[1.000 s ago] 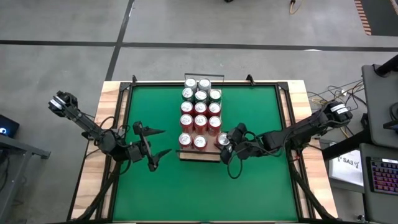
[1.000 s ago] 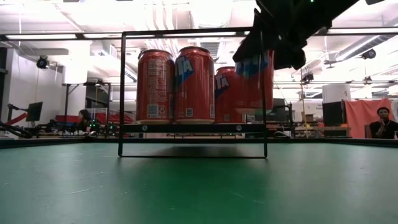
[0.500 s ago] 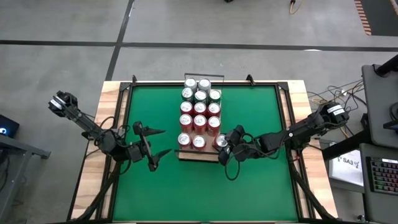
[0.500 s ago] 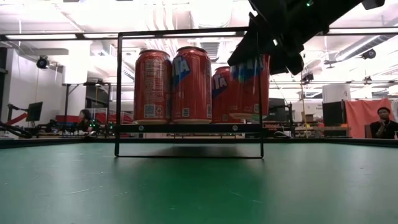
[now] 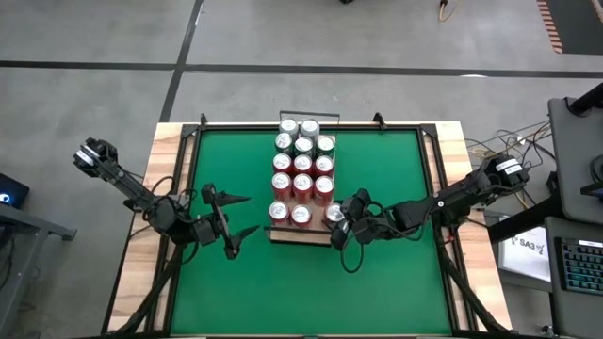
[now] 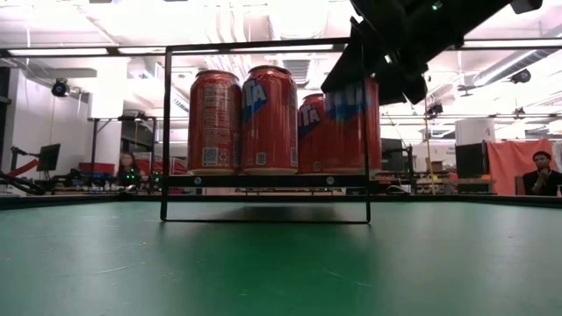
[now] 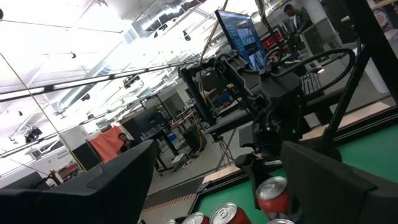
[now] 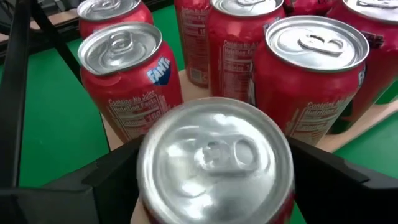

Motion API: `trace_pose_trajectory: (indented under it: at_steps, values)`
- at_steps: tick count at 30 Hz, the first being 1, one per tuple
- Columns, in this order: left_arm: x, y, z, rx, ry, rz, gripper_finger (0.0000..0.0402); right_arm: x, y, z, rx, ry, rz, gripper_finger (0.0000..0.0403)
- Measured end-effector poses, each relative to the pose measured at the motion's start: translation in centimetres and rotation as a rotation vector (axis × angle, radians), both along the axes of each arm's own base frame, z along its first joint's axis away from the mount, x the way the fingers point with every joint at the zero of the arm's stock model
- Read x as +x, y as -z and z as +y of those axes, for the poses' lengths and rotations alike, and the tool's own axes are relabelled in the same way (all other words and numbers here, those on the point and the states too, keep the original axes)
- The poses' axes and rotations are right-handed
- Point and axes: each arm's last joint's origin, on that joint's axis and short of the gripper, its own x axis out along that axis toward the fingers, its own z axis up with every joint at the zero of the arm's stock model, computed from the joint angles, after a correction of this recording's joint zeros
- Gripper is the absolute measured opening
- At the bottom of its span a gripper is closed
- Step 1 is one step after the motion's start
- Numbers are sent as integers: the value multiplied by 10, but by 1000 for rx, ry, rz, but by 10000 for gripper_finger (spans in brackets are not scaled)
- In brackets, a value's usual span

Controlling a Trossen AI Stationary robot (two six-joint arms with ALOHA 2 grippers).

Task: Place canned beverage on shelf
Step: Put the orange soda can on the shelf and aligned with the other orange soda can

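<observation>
- High view: the can (image 5: 335, 212) stands at the shelf's (image 5: 283, 235) near right corner, completing the front row beside two other cans.
- A second ago it hung slightly higher and further right of the shelf. In the low view its base now sits level with its neighbours on the shelf board (image 6: 263, 180).
- The shelf frame has also slid a touch sideways, so it was probably nudged during the set-down.
- The right end effector (image 5: 339, 215) is still around the can. I cannot tell from the right wrist view whether it clamps it or has just let go.
- Judgement: placement looks essentially done. What remains is release and a clean retreat without tipping the can or pushing the shelf again.
- The left end effector (image 5: 243, 215) hangs released, prongs wide and holding nothing, well to the left of the shelf over the green mat (image 5: 377, 169).
- The other cans (image 5: 301, 165) fill the shelf in rows of three behind the front row, except for the back row, which has only two.
- Writing: red cans with a blue logo. "FAN" reads on one can (image 8: 124, 87) in the right wrist view and "TA" on another (image 6: 270, 118) in the low view, so likely Fanta.
- Nutrition panels and a square code are visible, but the small print is too fine to read.
</observation>
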Motion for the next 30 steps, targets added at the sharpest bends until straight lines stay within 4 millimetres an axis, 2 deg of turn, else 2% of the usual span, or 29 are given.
trace_pose_trajectory:
  at_steps: [9, 17, 30]
  values:
    - [0, 0, 0, 0, 0, 0, 329, 0, 0, 0, 0, -1, 0, 296]
    - [0, 0, 0, 0, 0, 0, 329, 0, 0, 0, 1, -1, 0, 316]
    - [0, 0, 0, 0, 0, 0, 329, 0, 0, 0, -2, 2, -1, 305]
